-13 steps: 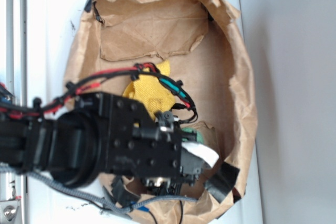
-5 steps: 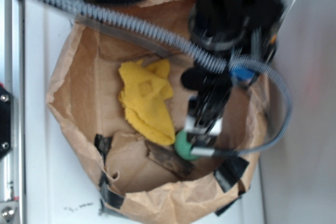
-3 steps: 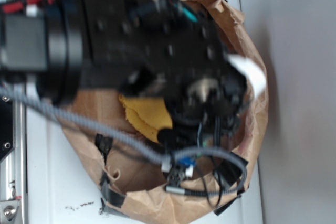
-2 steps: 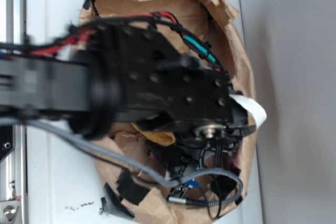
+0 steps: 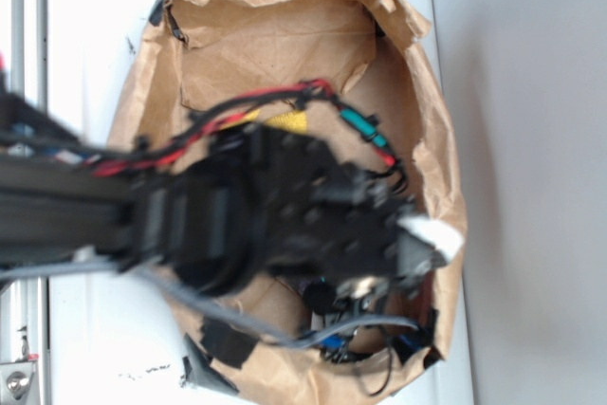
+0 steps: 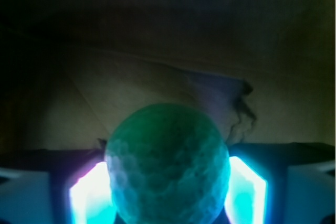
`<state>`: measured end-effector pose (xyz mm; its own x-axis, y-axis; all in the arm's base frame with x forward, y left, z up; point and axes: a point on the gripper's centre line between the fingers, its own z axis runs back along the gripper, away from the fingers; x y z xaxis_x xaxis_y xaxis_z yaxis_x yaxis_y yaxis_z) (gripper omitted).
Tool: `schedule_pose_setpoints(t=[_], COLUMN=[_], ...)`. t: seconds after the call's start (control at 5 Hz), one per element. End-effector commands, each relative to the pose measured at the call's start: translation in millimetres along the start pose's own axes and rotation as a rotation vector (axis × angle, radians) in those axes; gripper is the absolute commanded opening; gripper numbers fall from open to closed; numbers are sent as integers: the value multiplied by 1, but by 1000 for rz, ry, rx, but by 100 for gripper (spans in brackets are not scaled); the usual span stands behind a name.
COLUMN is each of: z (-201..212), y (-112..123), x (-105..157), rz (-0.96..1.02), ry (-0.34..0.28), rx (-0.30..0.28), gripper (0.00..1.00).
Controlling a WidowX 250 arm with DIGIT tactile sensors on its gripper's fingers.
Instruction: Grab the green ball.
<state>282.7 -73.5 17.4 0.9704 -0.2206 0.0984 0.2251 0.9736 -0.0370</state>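
Since the picture a moment ago, my arm (image 5: 218,225) has dropped lower across the brown paper bag (image 5: 285,35), so more of the bag's upper inside wall is now bare, and only a thin sliver of the yellow cloth (image 5: 287,121) shows below the wrist cabling. Red and black wires (image 5: 237,113) arch over the arm, and a grey corrugated cable (image 5: 237,318) runs under it toward the bag's lower rim. From the exterior view, I see the arm's black body blurred and covering most of the bag's lower half. The bag lies on the white table (image 5: 85,64), its crumpled rim folded outward, with black tape pieces (image 5: 223,340) at the lower edge.

From the exterior view I cannot see the claw's tips or the ball; the arm hides them. The wrist view gives me the answer. There the green ball (image 6: 167,163) fills the lower middle of the picture, its dimpled surface plain to see, sitting right between the two fingers (image 6: 86,192) of the claw (image 6: 167,192). Both fingers glow bright cyan-white at the ball's left and right sides and press against it, so I read the claw as clamped on the green ball. Behind the ball I see dim brown paper with a crease and a dark, ragged mark to the upper right.
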Motion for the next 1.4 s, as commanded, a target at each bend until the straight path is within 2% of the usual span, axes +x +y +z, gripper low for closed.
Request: schedule_pose_setpoints(t=[0.0, 0.2, 0.4, 0.6, 0.8, 1.0, 1.2], z=[13, 62, 114, 150, 169, 184, 179], y=[-6, 8, 36, 61, 81, 92, 98], x=[-10, 4, 3, -10, -18, -27, -39], rz=[-67, -48, 22, 62, 96, 120, 113], ry=[28, -54, -133, -127, -111, -122, -152], rx=[-24, -59, -31, -30, -53, -60, 36], gripper=[0, 0, 0, 0, 0, 0, 0])
